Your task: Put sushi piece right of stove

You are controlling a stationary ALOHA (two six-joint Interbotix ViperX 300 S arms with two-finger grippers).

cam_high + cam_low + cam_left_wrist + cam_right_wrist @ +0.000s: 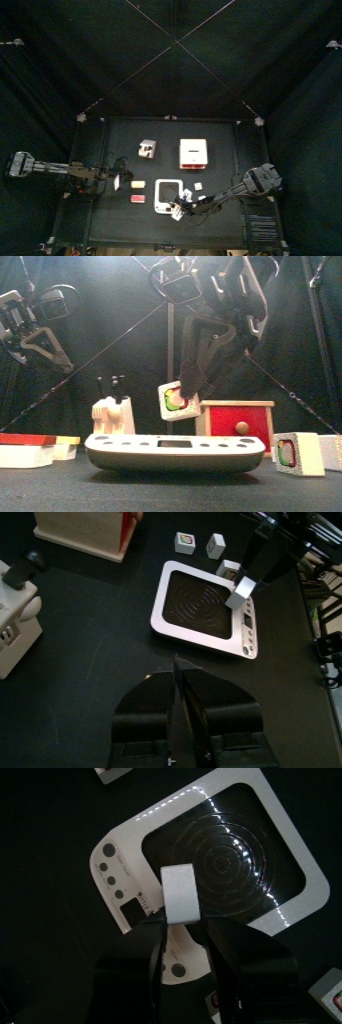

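Observation:
My right gripper (181, 920) is shut on a sushi piece (179, 888), a white block with a green and red face (174, 400). It holds the piece just above the control strip of the stove (227, 858), a white slab with a black round burner (166, 192). In the top view the right gripper (179, 208) is over the stove's front right corner. The left wrist view shows the held piece (242, 595) above the stove (201, 602). My left gripper (183, 697) is shut and empty, resting left of the stove (120, 182).
A red and white box (195, 152) stands behind the stove, a white toy knife block (146, 149) at the back left. Three small blocks (201, 187) lie right of the stove, one (297, 452) near the front. Flat pieces (135, 192) lie left of it.

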